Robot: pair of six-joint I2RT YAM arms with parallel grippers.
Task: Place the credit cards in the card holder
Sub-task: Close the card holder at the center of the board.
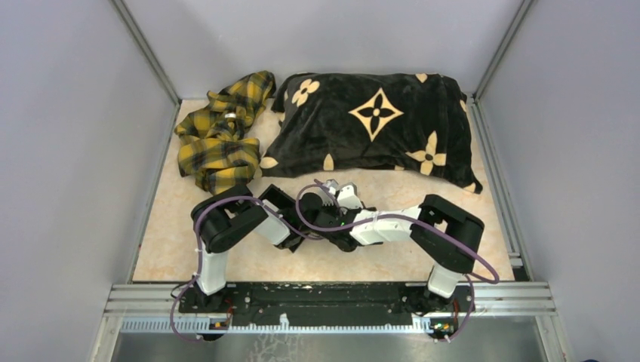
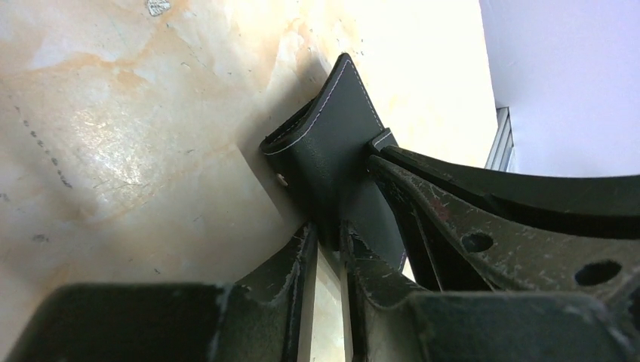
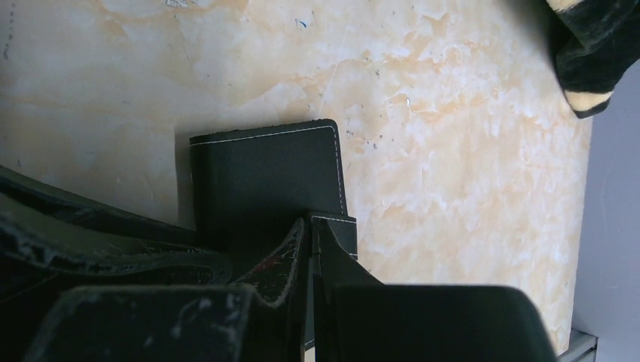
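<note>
The black card holder [image 2: 332,151] with white stitching is tilted up off the marble table, held between both grippers. My left gripper [image 2: 328,235] is shut on its lower edge, the jaws a narrow slit apart. In the right wrist view the card holder [image 3: 264,177] shows its flat black face, and my right gripper [image 3: 311,224] is shut on a thin stitched flap at its corner. The right gripper's fingers [image 2: 490,234] cross the left wrist view beside the holder. From above, both arms meet at mid-table and hide the holder. The credit cards are out of view.
A black pillow [image 1: 373,124] with tan flower shapes lies across the back of the table [image 1: 173,241]. A crumpled yellow plaid cloth [image 1: 219,136] sits at the back left. Grey walls close in both sides. A pillow corner [image 3: 596,53] shows in the right wrist view.
</note>
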